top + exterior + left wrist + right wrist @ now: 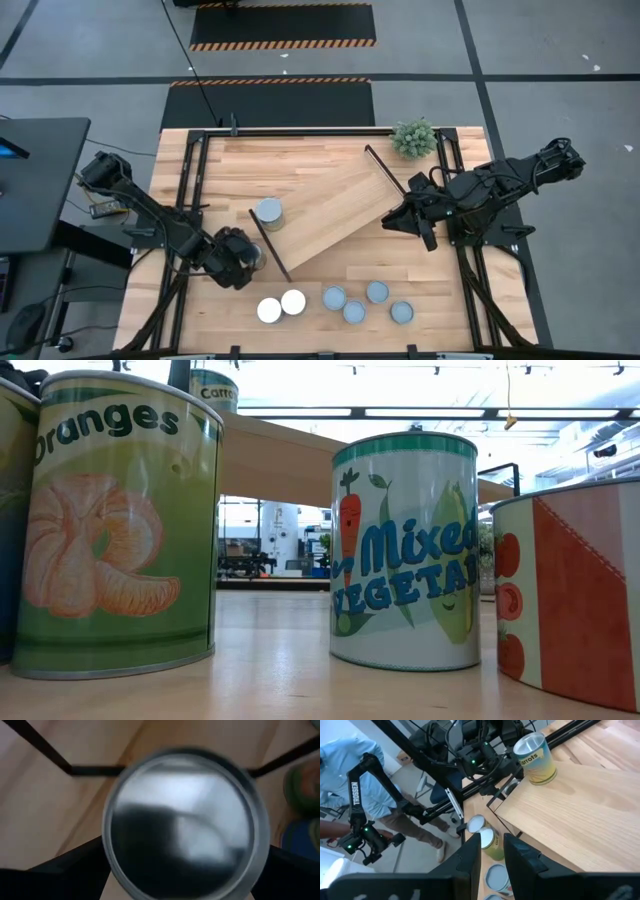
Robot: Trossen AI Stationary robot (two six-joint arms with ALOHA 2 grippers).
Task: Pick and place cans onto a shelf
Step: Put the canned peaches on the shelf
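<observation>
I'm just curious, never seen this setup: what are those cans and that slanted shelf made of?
The cans look like metal under printed paper or plastic labels: silvery rims show at their bases, and the one at the left tool has a shiny reflective end. The shelf looks like pale, matte, visibly grained wood, with thin black, probably metal end bars.

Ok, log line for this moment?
left gripper: open around a can, beside shelf end | right gripper: empty, over shelf | shelved can: one | table cans: seven
</observation>
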